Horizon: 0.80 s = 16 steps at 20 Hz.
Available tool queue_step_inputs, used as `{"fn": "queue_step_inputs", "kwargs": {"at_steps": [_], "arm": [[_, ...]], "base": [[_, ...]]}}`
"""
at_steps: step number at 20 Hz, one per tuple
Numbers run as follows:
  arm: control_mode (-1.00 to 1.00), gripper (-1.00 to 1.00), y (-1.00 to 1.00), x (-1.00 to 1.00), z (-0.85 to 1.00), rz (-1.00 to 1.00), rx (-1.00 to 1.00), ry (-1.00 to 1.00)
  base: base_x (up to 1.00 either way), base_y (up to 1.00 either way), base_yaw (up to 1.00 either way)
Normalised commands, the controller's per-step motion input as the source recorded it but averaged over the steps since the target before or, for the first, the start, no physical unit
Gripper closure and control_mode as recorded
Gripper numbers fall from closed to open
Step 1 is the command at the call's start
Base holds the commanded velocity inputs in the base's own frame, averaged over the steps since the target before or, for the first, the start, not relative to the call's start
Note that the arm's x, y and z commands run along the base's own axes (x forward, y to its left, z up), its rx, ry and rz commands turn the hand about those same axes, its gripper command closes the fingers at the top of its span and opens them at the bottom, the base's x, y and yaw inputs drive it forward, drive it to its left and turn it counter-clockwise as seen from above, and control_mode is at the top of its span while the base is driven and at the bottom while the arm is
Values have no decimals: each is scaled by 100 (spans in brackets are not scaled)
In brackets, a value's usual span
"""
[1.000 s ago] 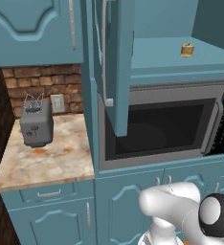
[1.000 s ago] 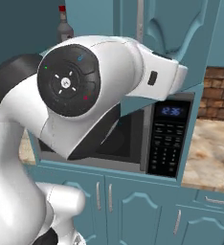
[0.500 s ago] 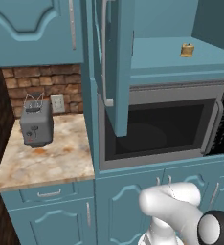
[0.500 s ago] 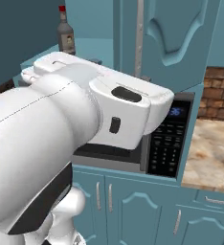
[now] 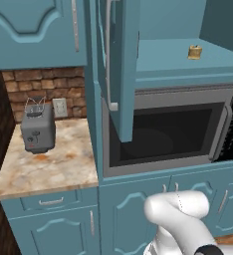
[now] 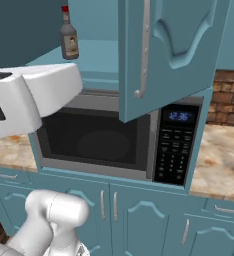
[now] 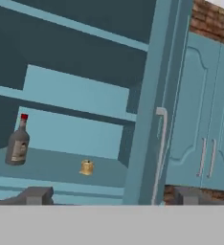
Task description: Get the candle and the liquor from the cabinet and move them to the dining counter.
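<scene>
The cabinet (image 5: 178,69) stands open above the microwave. On its lower shelf the liquor (image 6: 68,40), a dark bottle with a red cap, stands upright at the left. The small gold-tan candle (image 5: 194,52) sits further right on the same shelf. In the hand view the liquor (image 7: 18,143) and the candle (image 7: 87,167) lie ahead, a good way off, inside the cabinet (image 7: 61,134). My gripper (image 7: 114,196) is open, its fingertips (image 7: 37,195) set wide apart with nothing between them. The dining counter is out of view.
An open cabinet door (image 5: 123,74) with a long silver handle (image 7: 161,153) juts out over the microwave (image 5: 163,134). A toaster (image 5: 38,130) sits on the small marble counter (image 5: 63,164) at the left. My white arm link (image 6: 29,100) hangs left of the microwave (image 6: 104,142).
My arm has swung down and to the left in the right base view, uncovering the liquor and the microwave. The jaws have spread wide apart.
</scene>
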Motion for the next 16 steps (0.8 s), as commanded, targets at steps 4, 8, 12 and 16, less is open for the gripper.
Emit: {"fn": "queue_step_inputs", "kwargs": {"at_steps": [4,8,12,16], "arm": [[-100,-100,90,25,0,4,-34,0],[-100,-100,72,41,0,3,-32,4],[-100,-100,27,54,0,0,-26,14],[-100,-100,0,64,-1,-13,-17,20]], "base": [[0,0,0],[0,0,0],[0,0,0],[0,0,0]]}}
